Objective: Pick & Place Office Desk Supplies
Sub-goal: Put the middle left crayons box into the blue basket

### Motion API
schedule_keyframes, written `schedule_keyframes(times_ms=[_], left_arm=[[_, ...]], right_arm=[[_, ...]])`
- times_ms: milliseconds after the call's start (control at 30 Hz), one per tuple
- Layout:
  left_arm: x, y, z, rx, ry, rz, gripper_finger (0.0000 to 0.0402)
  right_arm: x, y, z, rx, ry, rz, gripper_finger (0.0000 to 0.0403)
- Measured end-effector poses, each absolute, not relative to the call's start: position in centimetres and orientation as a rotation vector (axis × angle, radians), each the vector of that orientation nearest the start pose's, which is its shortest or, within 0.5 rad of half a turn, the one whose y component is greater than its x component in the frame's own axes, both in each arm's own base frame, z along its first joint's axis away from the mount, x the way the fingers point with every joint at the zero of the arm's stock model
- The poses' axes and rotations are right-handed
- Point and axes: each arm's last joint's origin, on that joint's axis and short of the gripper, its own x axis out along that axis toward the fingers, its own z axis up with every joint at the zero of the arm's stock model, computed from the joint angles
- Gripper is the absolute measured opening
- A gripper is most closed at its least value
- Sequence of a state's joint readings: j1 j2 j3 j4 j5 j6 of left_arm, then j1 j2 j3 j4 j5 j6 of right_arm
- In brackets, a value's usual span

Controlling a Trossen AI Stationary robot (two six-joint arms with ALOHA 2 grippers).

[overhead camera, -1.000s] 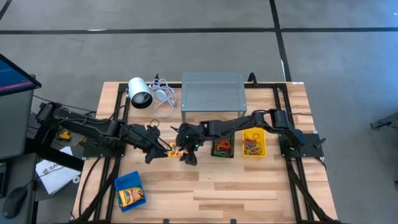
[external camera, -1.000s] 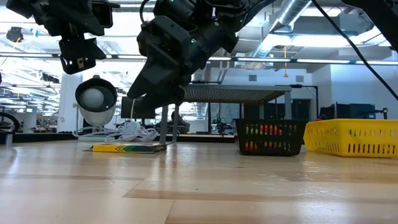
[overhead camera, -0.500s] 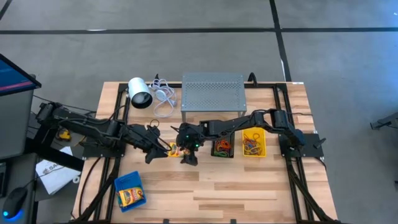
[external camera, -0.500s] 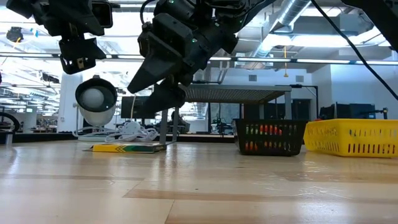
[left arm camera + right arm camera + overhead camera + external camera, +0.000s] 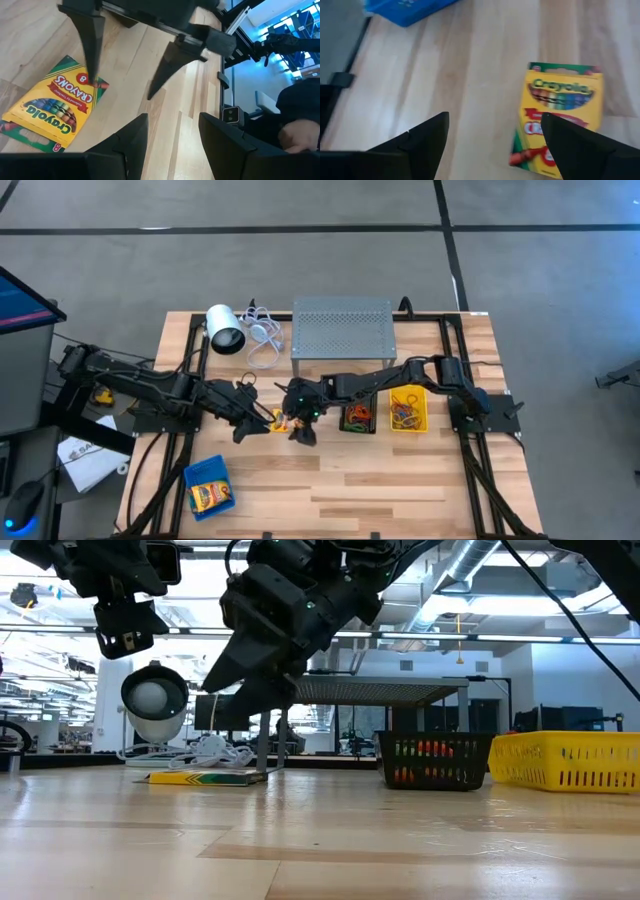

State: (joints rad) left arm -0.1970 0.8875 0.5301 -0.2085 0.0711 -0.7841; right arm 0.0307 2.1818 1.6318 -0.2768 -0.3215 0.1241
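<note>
Three small rectangular bins are sitting on the pale wooden table (image 5: 400, 480). Nearest the front edge, the blue bin (image 5: 208, 486) is holding one yellow crayon box (image 5: 210, 497), lying flat inside it. Farther back, in mid-table, a second crayon box (image 5: 557, 117) is lying flat on the bare wood, a thin cardboard rectangle printed with coloured crayons. The right gripper (image 5: 235, 700) is hanging just above it with its two dark fingers spread wide and holding nothing. The left gripper (image 5: 250, 420) is hovering close beside that box on the other side, its fingers also parted and empty. To the right, the black bin (image 5: 357, 418), with slotted mesh walls, is carrying a tangle of red and orange rubber bands (image 5: 356, 416). Just beside it, the yellow bin (image 5: 407, 408) is holding more thin loops (image 5: 403, 413), how many cannot be told.
</note>
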Motion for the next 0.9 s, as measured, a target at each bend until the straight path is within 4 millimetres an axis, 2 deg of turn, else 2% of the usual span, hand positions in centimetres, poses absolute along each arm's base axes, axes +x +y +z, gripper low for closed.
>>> schedule_keyframes(times_ms=[267,433,700,900], left_arm=[[18.1,-3.8,22.7,-0.705,0.637,-0.032,0.0172],[18.1,-3.8,22.7,-0.705,0.637,-0.032,0.0172],[18.2,-3.8,22.8,-0.707,0.629,-0.036,0.0172],[18.2,-3.9,22.8,-0.708,0.622,-0.042,0.0172]], right_arm=[[47.5,2.0,17.1,0.174,0.852,0.122,0.0311],[47.5,2.4,16.9,0.151,0.863,0.087,0.0311],[47.6,2.6,14.5,0.128,0.929,0.039,0.0311],[47.8,2.5,13.9,0.124,0.927,0.032,0.0311]])
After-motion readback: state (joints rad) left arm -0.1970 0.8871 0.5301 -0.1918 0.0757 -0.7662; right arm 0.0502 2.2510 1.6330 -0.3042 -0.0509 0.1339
